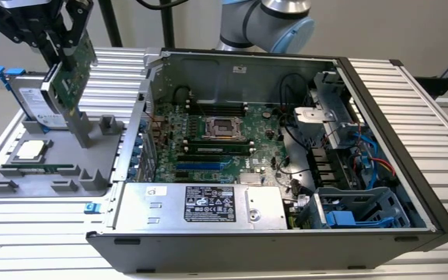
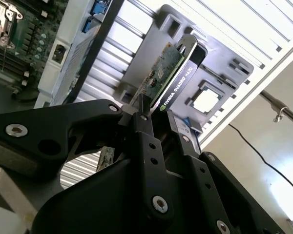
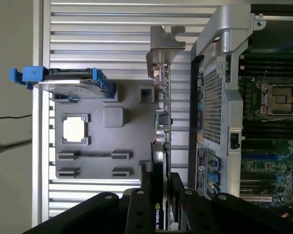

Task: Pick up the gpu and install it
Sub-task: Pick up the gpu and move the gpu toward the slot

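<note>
My hand (image 3: 161, 184) was pinching the gpu (image 3: 160, 146) near the middle of its length. The black fingers (image 2: 145, 127) pressed on either face of the card, with the green circuit board on one side and the black cooler shroud on the other. In the exterior view the hand (image 1: 58, 48) was high up. The gpu (image 1: 72, 79) hung from it on edge and slightly tilted, with the silver bracket (image 1: 74, 123) at the back end, behind the hand. I could not tell whether the card touched the grey fixture tray or hung just clear of it.

Directly beneath the hand lay that tray (image 3: 112, 141) on the slatted metal table (image 1: 37, 233). Just beside the hanging card, a hard drive in a blue frame (image 1: 33, 100) stood upright in the tray. A square processor chip (image 1: 31, 150) lay flat in its pocket below the drive, and a narrow green memory stick (image 1: 41, 168) sat in a slot close to the chip.

Farther out, on the side of the card away from the drive, the open computer case (image 1: 247, 251) lay on the table. Its motherboard (image 1: 208, 146) was exposed, with an open processor socket (image 1: 222, 126). The silver power supply (image 1: 200, 204) filled the case's near corner. The arm's pale blue-capped joint (image 1: 275, 20) stood behind the case.
</note>
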`<state>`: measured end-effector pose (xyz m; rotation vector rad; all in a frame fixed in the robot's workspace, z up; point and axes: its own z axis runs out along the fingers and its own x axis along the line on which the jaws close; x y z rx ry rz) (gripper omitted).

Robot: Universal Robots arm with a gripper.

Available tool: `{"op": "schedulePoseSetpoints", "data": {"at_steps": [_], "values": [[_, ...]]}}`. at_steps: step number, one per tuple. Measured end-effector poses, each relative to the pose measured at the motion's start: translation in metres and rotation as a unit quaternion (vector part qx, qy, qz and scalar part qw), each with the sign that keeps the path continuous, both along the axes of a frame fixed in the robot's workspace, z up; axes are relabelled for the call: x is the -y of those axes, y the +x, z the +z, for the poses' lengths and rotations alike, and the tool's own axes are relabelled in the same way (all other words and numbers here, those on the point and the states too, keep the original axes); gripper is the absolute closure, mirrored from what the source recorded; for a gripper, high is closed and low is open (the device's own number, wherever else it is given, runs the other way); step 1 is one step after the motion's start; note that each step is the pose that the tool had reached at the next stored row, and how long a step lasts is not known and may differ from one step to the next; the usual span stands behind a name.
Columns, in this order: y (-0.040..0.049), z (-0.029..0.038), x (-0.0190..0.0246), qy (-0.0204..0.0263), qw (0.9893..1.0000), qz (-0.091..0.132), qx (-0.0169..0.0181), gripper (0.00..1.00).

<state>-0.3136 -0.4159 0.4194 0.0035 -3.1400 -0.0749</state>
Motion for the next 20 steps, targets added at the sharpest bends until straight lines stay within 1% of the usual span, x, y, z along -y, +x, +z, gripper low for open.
{"op": "schedulePoseSetpoints", "data": {"at_steps": [20], "values": [[0.0125, 0.0001, 0.0, -0.0001, 1.0, 0.0, -0.0001, 1.0]]}}
